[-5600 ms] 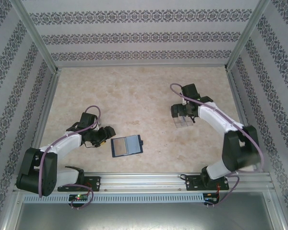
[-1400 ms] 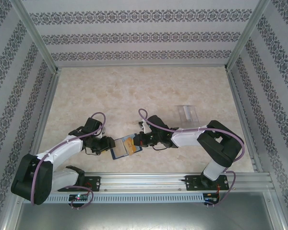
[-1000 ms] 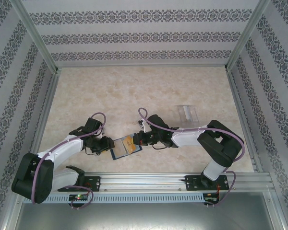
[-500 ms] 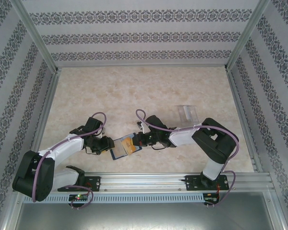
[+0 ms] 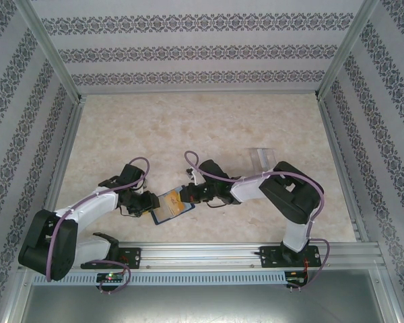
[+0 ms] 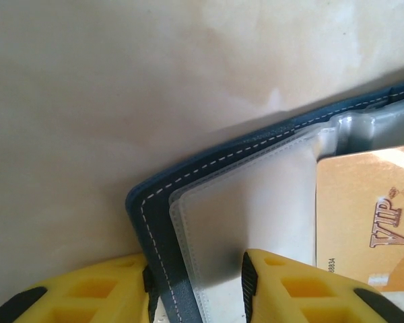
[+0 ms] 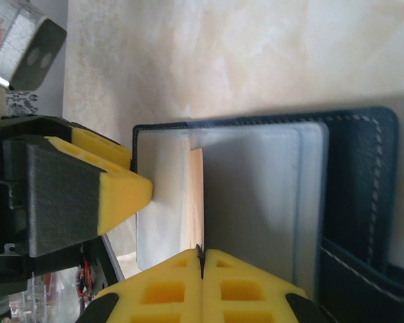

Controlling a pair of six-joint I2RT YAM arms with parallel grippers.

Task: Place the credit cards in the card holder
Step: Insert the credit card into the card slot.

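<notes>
The open navy card holder (image 5: 164,213) lies on the table near its front edge, between the two arms. My left gripper (image 5: 150,205) is part open around its left edge. In the left wrist view the yellow fingers (image 6: 87,296) of that gripper (image 6: 195,293) stand apart astride the edge of the stitched cover (image 6: 209,165). A gold VIP credit card (image 6: 363,215) sticks out to the right. My right gripper (image 7: 200,254) is shut on that card (image 7: 196,195), seen edge-on, its far end between two frosted sleeves of the holder (image 7: 353,168). From above, the right gripper (image 5: 187,195) sits at the holder's right side.
A small clear plastic piece with grey stripes (image 5: 262,159) stands on the table behind the right arm. Patterned walls close in the beige table on three sides. An aluminium rail (image 5: 209,252) runs along the near edge.
The right gripper has pushed the gold card leftward, further over the holder. The holder has shifted slightly left and tilted. The left jaws have narrowed markedly on its edge.
</notes>
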